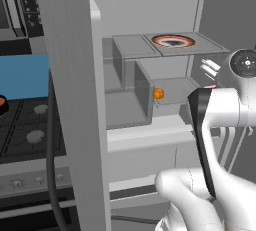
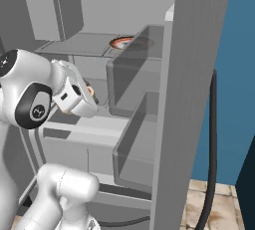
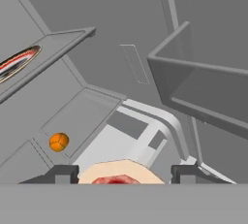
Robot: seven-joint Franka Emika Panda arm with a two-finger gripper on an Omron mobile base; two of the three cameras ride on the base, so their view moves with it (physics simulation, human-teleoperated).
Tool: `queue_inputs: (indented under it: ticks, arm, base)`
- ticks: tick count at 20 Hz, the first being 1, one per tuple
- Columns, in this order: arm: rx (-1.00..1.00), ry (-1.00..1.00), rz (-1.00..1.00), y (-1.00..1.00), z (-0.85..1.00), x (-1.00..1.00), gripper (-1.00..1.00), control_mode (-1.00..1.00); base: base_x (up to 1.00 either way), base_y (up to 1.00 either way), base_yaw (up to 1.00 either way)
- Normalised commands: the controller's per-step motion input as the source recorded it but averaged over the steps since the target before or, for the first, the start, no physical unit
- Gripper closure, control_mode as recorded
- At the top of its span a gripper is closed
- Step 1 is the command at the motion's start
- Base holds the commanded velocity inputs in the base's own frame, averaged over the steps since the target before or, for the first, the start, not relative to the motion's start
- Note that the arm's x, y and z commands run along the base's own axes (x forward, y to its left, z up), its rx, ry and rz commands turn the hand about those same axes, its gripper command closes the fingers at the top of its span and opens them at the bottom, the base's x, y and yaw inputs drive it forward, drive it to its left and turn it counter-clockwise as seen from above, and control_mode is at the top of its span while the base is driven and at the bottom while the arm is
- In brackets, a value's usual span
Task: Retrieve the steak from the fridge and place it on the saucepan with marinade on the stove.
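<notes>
At the far left of the left base view is the black stove, with its knobs along the front. Right at the picture's left edge a bit of the saucepan peeks in, with the orange marinade in it. Next comes the fridge. Its big grey door stands open, and a long dark handle runs down it. Inside, on the top shelf, lies a round flat thing with an orange edge, a white ring and a dark middle. I cannot tell what it is. One shelf lower sits a small orange ball, all by itself. To the right of the ball the white arm reaches in toward the shelves. In the hand view the gripper has its two dark fingertips pressed on both sides of the steak. The steak looks pale at the edge and red in the middle. So the steak is in the pincer's grip, up off the shelves, in front of the open fridge. The orange ball is a bit to the left of it and farther in. On the right side of the hand view hangs a grey door bin.
</notes>
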Motion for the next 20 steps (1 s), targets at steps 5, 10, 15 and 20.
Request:
queue_inputs:
  ticks: [5, 10, 15, 20]
  arm:
    - [0.0, 0.0, 0.0, 0.0, 0.0, 0.0, 1.0, -1.0]
    - [0.0, 0.0, 0.0, 0.0, 0.0, 0.0, 1.0, -1.0]
    - [0.0, 0.0, 0.0, 0.0, 0.0, 0.0, 1.0, -1.0]
    - [0.0, 0.0, 0.0, 0.0, 0.0, 0.0, 1.0, -1.0]
  base:
    - [0.0, 0.0, 0.0]
    - [0.0, 0.0, 0.0]
    - [0.0, 0.0, 0.0]
    - [0.0, 0.0, 0.0]
